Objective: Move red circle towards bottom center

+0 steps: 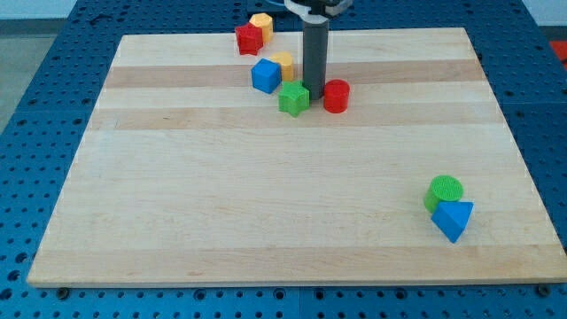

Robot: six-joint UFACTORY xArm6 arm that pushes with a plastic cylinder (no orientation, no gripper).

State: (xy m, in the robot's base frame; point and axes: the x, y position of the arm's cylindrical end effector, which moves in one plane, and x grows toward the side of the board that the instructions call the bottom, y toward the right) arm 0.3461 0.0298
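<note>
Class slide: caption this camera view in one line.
My tip rests between the green star and the red circle.

My dark matt rod [314, 53] stands on a pale, smooth wooden board [266, 195]; the red circle [336, 95] at its 3 o'clock looks like matt plastic.
</note>
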